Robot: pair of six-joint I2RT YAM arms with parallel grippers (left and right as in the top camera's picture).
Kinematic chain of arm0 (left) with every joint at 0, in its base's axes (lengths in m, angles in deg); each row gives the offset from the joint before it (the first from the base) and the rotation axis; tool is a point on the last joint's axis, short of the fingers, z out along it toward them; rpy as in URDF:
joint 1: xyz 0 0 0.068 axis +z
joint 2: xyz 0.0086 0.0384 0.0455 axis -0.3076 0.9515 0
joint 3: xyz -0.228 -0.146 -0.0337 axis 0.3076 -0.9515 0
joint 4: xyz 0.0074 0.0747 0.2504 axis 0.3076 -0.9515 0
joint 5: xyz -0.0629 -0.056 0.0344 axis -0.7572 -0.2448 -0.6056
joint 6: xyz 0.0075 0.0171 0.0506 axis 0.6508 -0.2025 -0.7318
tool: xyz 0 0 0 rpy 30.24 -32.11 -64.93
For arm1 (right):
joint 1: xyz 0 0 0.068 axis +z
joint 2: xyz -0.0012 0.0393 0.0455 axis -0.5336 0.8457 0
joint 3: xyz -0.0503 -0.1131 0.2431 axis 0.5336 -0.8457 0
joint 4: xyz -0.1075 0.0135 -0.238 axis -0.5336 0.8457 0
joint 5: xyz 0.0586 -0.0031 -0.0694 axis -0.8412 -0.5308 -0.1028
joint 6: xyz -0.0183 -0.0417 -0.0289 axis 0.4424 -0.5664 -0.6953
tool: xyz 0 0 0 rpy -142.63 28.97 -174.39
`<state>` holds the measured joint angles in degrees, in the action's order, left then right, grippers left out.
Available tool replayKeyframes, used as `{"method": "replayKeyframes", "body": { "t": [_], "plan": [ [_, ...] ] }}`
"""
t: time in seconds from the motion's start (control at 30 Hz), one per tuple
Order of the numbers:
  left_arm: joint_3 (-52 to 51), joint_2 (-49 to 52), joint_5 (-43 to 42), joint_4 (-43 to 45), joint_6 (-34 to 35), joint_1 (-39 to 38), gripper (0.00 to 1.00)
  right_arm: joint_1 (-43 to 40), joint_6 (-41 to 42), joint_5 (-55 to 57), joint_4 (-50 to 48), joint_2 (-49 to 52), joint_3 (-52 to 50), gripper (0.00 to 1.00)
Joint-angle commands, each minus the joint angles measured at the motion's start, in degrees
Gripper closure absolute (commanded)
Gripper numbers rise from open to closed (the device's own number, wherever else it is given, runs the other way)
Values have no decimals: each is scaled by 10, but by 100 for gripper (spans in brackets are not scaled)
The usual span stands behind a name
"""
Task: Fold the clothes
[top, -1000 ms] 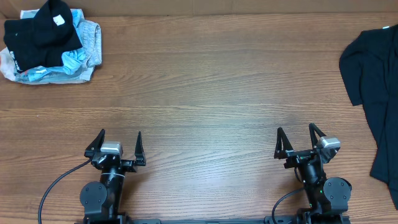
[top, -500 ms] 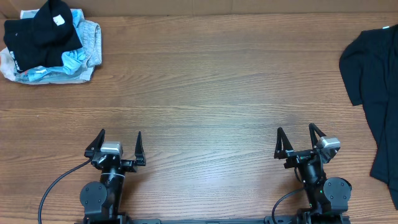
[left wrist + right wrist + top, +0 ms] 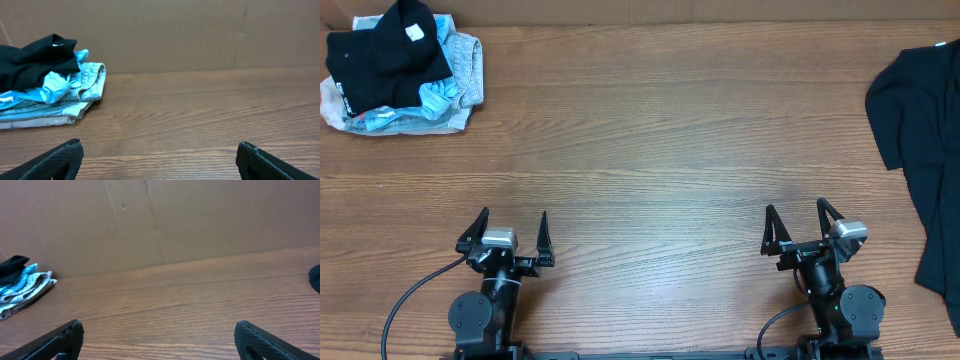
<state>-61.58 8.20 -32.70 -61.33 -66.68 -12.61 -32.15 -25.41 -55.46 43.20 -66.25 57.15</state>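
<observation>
Sitting at the near edge, the left fingers (image 3: 475,228) and the right fingers (image 3: 770,230) both stand wide and hold nothing. The clothes (image 3: 920,130), one big black top, lie loose at the right side of the counter (image 3: 650,150), partly out of view. The right arm is closest, so I think it should reach over, pinch an edge down low, and pull the top to the middle. Then both arms can spread it flat before any fold. At the far left sits a pile of folded things (image 3: 400,70); leave it alone.
</observation>
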Motion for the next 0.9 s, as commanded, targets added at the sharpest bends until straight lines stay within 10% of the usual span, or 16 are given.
{"method": "replayKeyframes", "body": {
  "t": [0.0,0.87],
  "plan": [
    [-2,-6,6,-1,-3,3,0,3,-4,5,-2,-6,-6,0],
    [-2,-6,6,-1,-3,3,0,3,-3,7,-19,-6,-6,0]
  ]
}}
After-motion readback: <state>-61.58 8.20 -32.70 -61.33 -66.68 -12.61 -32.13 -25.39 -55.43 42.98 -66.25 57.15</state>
